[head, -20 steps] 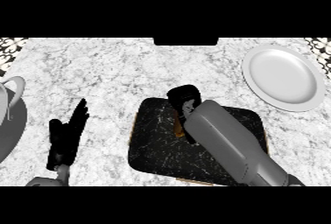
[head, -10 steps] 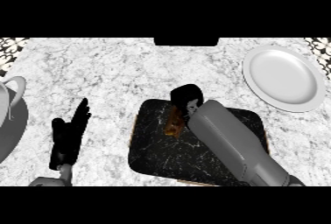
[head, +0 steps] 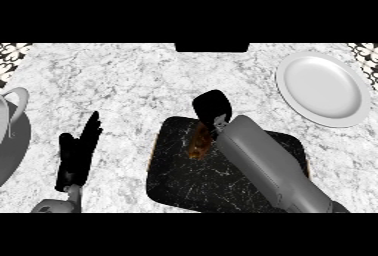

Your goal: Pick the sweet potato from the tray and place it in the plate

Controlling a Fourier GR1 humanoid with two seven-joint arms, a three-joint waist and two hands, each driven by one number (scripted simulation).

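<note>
Head view: right hand (head: 212,107) reaches over the black tray's (head: 184,185) far edge, fingers curled down against the sweet potato (head: 199,142), which lies on the tray. Left hand (head: 77,152) rests open, fingers straight. White plate (head: 325,90) sits well apart.

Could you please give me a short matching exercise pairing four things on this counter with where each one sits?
Things:
1. sweet potato
2. plate
3. left hand
4. tray

Places:
A. far right of the counter
B. resting open, left of the tray
C. in the right hand, over the tray
D. near the middle, under the right forearm

Pairs: 1-C, 2-A, 3-B, 4-D
</note>
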